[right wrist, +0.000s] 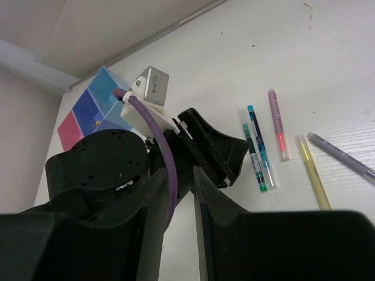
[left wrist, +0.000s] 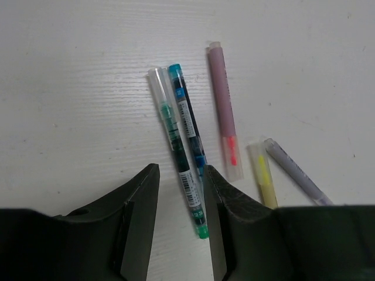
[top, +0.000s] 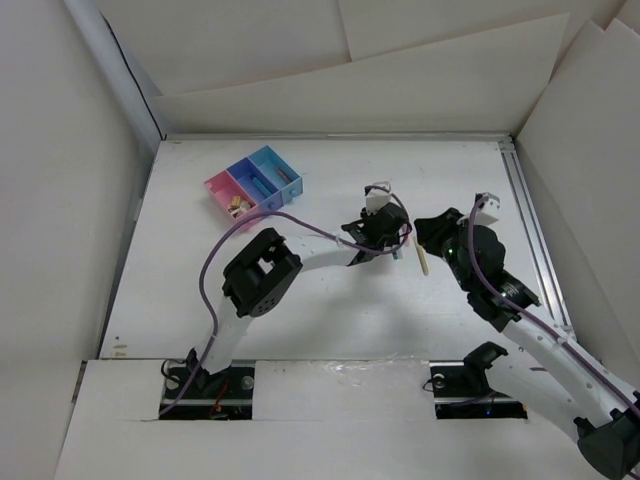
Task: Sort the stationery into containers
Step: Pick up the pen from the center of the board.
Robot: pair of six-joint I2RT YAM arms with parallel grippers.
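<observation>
Partway: left gripper (left wrist: 180, 171), spread, is straddling one of five loose pens (left wrist: 225, 111); bins (top: 297, 182) at ten o'clock are holding few.

Green pen (left wrist: 176, 146), blue pen (left wrist: 186, 114), pink highlighter (left wrist: 224, 111), yellow highlighter (left wrist: 263, 175), lilac pen (left wrist: 296, 172), black fingers (left wrist: 137, 222), white table (left wrist: 70, 88)

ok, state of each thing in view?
left tool, open, straddling green pen
right tool, slightly open, empty
green pen, capped, lying flat
blue pen, flat, alongside green pen
pink highlighter, capped, flat
yellow highlighter, capped, flat
purple pen, flat, partly hidden
pink bin, holds small bits
</observation>
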